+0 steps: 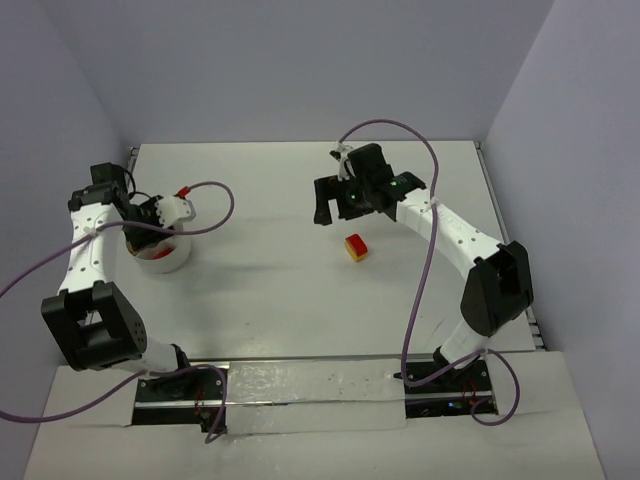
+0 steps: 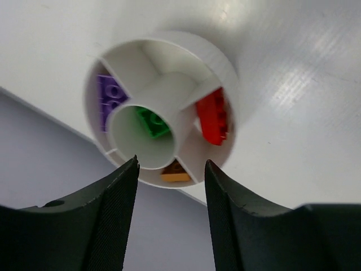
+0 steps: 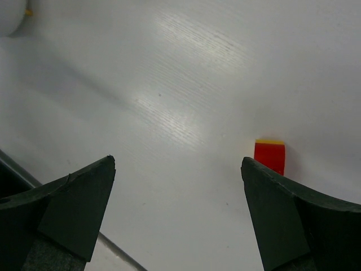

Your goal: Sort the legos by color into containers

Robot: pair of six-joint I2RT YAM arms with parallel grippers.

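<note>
The white round tub [image 2: 223,62] has a centre cup and outer compartments. A purple brick [image 2: 110,101], a red brick [image 2: 213,116] and an orange brick [image 2: 176,173] each lie in a separate outer compartment, and a green brick [image 2: 152,121] lies in the centre cup. My left gripper [image 2: 171,162] hangs open and empty above the tub [image 1: 168,260], also seen from the top [image 1: 150,217]. A red-and-yellow brick [image 1: 355,247] lies mid-table. My right gripper [image 1: 335,205] is open and empty above the table, with that brick [image 3: 269,155] just beyond its right fingertip [image 3: 251,169].
The tub stands close to the table's left edge and the lilac side wall [image 1: 60,120]. Purple cables [image 1: 425,270] loop from both arms over the table. A rail [image 1: 300,385] runs along the near edge between the arm bases.
</note>
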